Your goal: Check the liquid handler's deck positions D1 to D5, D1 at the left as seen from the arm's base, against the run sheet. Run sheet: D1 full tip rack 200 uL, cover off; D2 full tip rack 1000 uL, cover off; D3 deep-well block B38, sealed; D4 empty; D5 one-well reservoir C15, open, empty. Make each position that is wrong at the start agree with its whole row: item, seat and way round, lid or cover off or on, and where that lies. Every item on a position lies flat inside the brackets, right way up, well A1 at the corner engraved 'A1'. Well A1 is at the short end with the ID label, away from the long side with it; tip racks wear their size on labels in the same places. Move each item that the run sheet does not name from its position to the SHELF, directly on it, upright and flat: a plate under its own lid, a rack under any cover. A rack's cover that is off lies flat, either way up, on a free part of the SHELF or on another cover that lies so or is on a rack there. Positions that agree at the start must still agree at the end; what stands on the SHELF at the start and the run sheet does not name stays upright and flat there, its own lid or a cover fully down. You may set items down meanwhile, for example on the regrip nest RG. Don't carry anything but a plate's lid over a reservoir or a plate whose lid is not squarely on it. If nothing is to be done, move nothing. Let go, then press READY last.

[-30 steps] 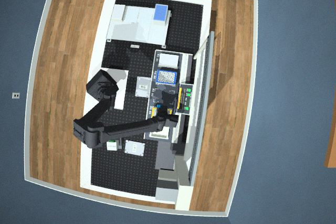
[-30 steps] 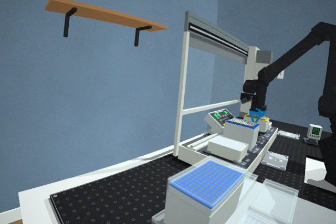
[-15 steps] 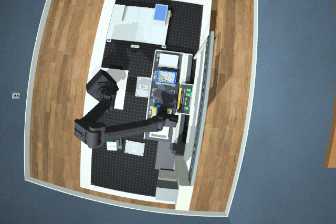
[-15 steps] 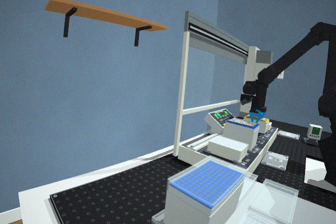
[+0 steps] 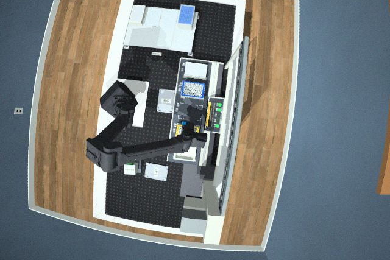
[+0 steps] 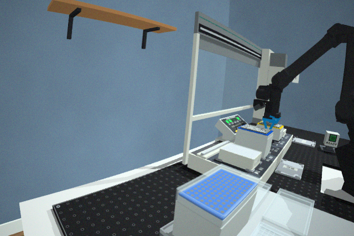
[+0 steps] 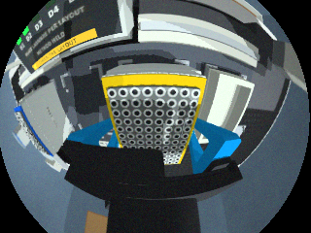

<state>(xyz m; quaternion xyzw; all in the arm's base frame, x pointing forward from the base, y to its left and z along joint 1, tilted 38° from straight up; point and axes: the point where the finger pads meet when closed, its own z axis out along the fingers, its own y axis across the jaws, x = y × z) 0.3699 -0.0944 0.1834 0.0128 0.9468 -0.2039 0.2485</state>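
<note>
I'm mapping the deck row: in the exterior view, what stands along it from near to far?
Low white covered block → tall blue-rimmed tip rack → yellow-rimmed tip rack, gripped by the blue-fingered gripper.

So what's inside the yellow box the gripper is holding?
The yellow-rimmed tip rack shows rows of round holes on top. The gripper covers its near end, and what sits deeper inside cannot be seen.
</note>
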